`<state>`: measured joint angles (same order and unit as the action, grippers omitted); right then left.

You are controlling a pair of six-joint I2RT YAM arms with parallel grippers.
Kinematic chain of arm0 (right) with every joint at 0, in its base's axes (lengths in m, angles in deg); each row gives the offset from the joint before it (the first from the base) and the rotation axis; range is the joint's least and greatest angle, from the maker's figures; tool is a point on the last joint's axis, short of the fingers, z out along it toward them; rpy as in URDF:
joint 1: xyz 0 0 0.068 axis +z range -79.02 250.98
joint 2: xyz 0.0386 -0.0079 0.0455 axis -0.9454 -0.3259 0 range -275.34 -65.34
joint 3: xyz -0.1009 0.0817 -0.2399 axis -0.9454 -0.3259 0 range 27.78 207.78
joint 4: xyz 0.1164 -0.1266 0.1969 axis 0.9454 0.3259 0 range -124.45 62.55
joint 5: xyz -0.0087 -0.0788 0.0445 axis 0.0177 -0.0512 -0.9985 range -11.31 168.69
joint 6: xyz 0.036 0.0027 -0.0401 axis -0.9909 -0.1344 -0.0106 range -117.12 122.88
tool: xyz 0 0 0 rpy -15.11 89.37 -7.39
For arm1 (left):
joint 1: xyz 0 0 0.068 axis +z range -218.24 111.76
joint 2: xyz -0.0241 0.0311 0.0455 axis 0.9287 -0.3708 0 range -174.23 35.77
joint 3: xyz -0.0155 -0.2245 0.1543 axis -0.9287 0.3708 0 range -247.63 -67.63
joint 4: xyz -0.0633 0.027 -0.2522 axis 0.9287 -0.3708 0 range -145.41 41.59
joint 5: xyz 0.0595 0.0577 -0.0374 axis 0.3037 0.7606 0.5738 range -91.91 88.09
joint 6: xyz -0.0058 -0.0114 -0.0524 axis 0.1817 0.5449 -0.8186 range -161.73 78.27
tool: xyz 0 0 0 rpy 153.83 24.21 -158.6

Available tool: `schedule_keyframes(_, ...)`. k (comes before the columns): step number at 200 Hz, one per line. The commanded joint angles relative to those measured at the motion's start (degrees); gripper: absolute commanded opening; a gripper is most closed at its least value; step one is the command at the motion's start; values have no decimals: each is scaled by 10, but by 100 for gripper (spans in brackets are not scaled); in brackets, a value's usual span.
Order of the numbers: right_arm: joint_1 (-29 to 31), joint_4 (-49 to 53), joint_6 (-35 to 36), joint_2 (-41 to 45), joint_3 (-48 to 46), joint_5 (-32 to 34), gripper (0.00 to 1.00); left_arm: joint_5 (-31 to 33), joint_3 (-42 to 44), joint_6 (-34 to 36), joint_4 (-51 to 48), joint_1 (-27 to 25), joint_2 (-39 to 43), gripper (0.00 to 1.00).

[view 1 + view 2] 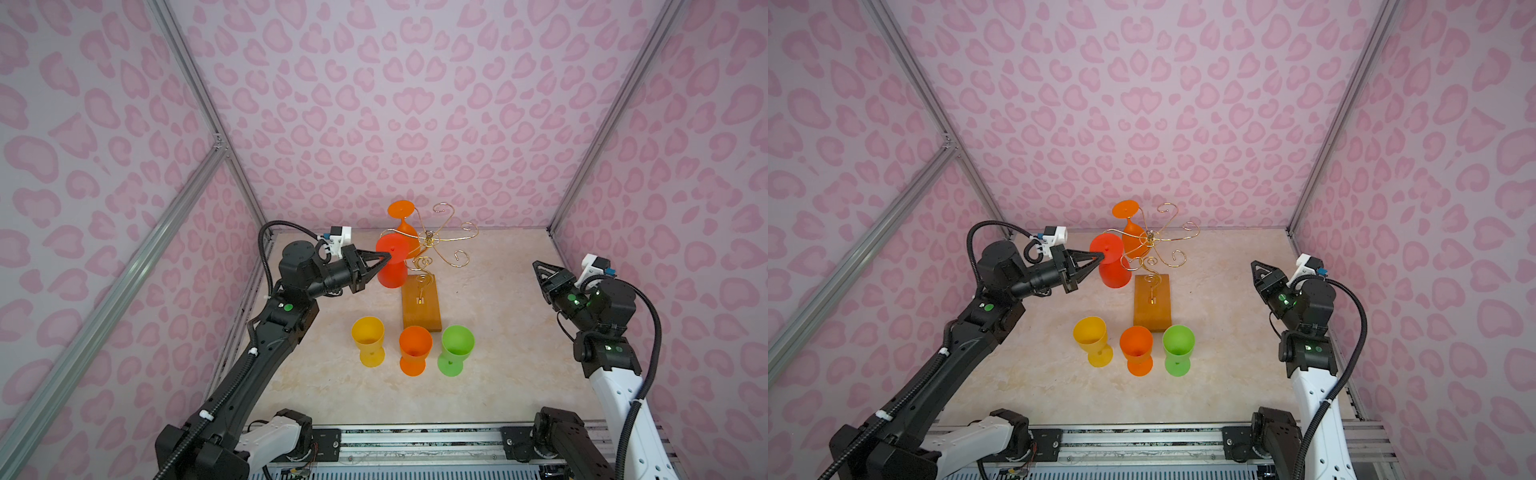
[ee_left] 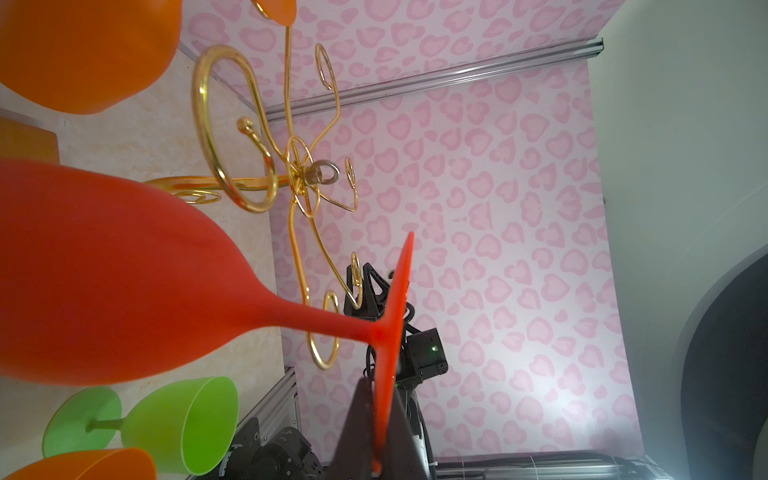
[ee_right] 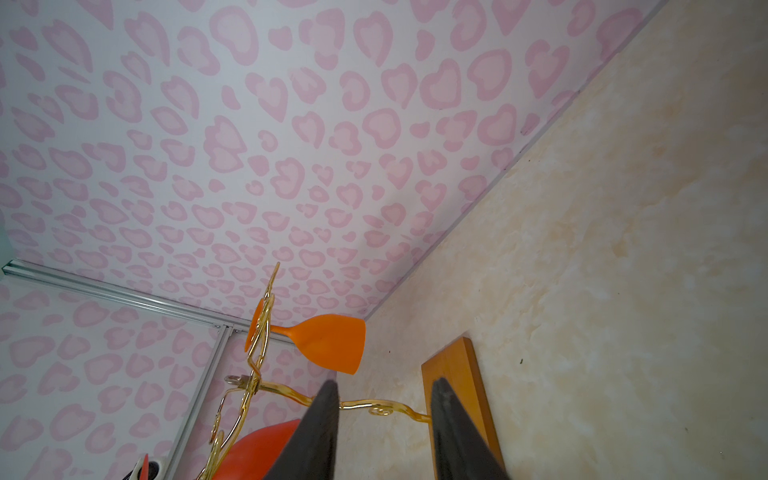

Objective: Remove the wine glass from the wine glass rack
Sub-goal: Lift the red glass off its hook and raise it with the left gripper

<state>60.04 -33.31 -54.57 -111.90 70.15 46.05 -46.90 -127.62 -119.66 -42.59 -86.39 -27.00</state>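
Red foot pinched: red wine glass (image 1: 391, 272) held beside the wine glass rack (image 1: 431, 238)

The left tool (image 1: 388, 257) is clenched on the rim of the glass's flat foot. The glass hangs bowl-down above the bench (image 1: 498, 374), just left of the rack's gold scroll arms; whether stem and wire touch cannot be told. An orange wine glass (image 1: 407, 232) hangs upside down from a rear arm. Near the front end of the rack's wooden base (image 1: 422, 307) stand a yellow glass (image 1: 368, 338), an orange glass (image 1: 414, 349) and a green glass (image 1: 456, 347), upright in a row. The right tool (image 1: 537, 266) hovers well to the right, fingers (image 3: 316, 432) apart, grasping nothing.
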Motion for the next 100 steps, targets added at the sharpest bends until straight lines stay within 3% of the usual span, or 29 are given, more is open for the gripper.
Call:
schedule_keyframes(1, 0, -13, 2, 0, 0, -6, 38, -20, 1, 9, -10, 14, 40, 3)
schedule_keyframes(34, 0, -13, 4, -3, 9, -7, 38, -55, -44, 50, -88, 71, 96, 3)
schedule_keyframes(61, 0, -21, 3, -6, 17, -13, 38, -79, -87, 43, -77, 94, 106, 3)
schedule_keyframes(100, 1, -92, -8, 10, 32, -44, 39, -90, -151, -13, 80, 86, 70, 3)
